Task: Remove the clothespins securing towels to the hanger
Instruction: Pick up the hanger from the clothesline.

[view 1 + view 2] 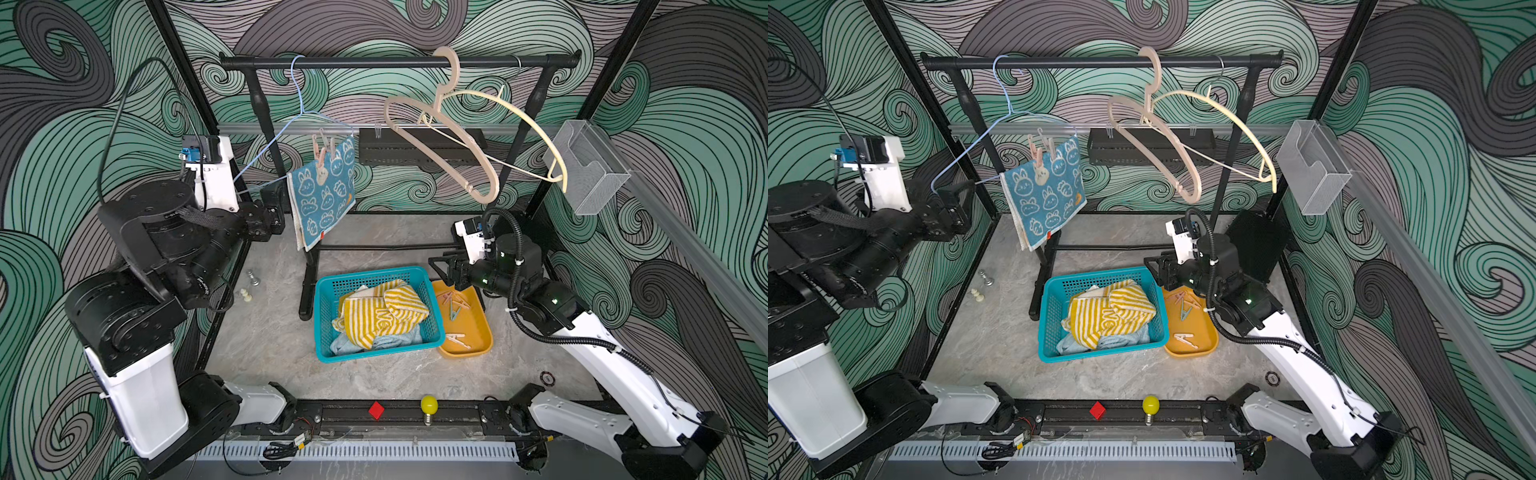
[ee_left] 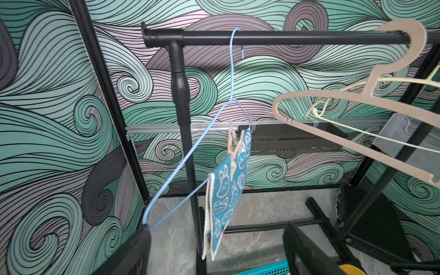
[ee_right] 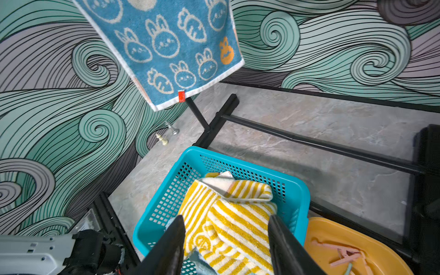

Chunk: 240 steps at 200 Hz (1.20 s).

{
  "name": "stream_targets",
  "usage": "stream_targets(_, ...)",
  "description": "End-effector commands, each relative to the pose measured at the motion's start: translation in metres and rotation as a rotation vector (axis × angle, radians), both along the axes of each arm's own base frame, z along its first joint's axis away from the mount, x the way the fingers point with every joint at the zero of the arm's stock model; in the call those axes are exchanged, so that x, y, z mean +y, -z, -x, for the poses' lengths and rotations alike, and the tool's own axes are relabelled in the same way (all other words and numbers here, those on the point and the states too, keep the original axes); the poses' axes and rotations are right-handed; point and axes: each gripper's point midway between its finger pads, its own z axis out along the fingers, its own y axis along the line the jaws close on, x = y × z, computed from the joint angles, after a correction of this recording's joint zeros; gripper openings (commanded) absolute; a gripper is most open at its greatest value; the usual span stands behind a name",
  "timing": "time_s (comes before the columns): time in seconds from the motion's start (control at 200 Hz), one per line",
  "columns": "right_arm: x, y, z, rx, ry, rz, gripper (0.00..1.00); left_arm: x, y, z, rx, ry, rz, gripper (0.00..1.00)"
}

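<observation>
Progress is looking well past halfway, as I am judging it. Two of the three towels are lying in the teal basket (image 1: 328, 328): the striped towel (image 1: 386, 311) on top and the pale-blue towel (image 1: 390, 341) under it. The bunny towel (image 1: 324, 195) is hanging from the blue wire hanger (image 2: 231, 71), the only loaded one of three hangers on the rail (image 1: 374, 63). The beige hanger (image 1: 494, 180) and the cream hanger (image 1: 563, 176) are hanging bare.

Pinned clothespins (image 1: 321, 154) are gripping the bunny towel's top edge. I am counting two or three, but they are overlapping too much for me to be sure. Loose clothespins (image 1: 454, 305) are lying in the yellow tray (image 1: 484, 332), four or five by my count.

My left gripper (image 1: 275, 205) is standing with its jaws wide apart, one finger seemingly touching the wire hanger's low corner and pinching nothing. My right gripper (image 3: 225, 217) is hovering empty above the basket and tray, jaws parted. Unpinning that last towel is what is remaining.
</observation>
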Motion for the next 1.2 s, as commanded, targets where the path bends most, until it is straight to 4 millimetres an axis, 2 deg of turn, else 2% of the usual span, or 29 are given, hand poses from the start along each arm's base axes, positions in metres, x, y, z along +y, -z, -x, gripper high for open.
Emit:
stream_targets(0.0,0.015,-0.009,0.009,-0.015,-0.067,-0.035,0.56,0.012,0.011,0.000,0.044,-0.051,-0.048,0.86)
stream_targets(0.185,0.024,-0.012,0.015,-0.022,-0.103,-0.034,0.56,0.012,0.020,-0.011,0.087,-0.027,-0.019,0.87)
stream_targets(0.245,0.026,-0.019,0.015,-0.047,-0.108,-0.050,0.56,0.012,0.020,-0.016,0.089,-0.015,-0.003,0.87)
stream_targets(0.515,0.029,-0.019,0.016,-0.053,-0.119,-0.043,0.56,0.011,0.017,-0.042,0.079,0.030,0.080,0.86)
stream_targets(0.705,0.030,-0.020,0.015,-0.057,-0.126,-0.035,0.56,-0.007,0.020,-0.052,0.097,0.145,0.131,0.86)
stream_targets(0.891,0.031,-0.024,0.016,-0.062,-0.133,-0.045,0.57,-0.034,0.020,-0.044,0.113,0.294,0.202,0.85)
stream_targets(1.026,0.043,-0.030,0.025,-0.084,-0.182,-0.033,0.56,-0.042,0.019,-0.035,0.108,0.348,0.239,0.85)
stream_targets(1.096,0.052,-0.040,0.032,-0.128,-0.207,-0.022,0.56,-0.049,0.019,-0.031,0.106,0.390,0.260,0.85)
stream_targets(1.196,0.065,-0.050,0.042,-0.168,-0.237,0.011,0.60,-0.058,0.018,-0.024,0.104,0.446,0.295,0.85)
